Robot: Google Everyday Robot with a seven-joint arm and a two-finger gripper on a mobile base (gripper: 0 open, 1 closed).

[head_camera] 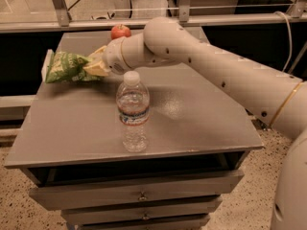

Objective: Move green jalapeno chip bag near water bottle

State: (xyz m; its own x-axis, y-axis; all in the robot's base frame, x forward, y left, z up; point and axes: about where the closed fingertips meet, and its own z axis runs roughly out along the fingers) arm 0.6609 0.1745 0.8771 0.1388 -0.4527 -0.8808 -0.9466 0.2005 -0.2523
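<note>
The green jalapeno chip bag (66, 67) hangs in the air over the table's far left, its pale cream end away from the arm. My gripper (99, 65) is shut on the green right end and holds the bag a little above the tabletop. The fingers show to the left of the wrist. The water bottle (133, 112) stands upright near the middle front of the grey table (201, 123), clear with a white cap and a label band. The bag is up and to the left of the bottle, about a bottle's height away.
A red apple (121, 31) sits at the table's back edge, behind my wrist. My arm crosses the right half of the table from the right. Drawers (139, 195) are under the tabletop. A metal rail (72, 24) runs behind the table.
</note>
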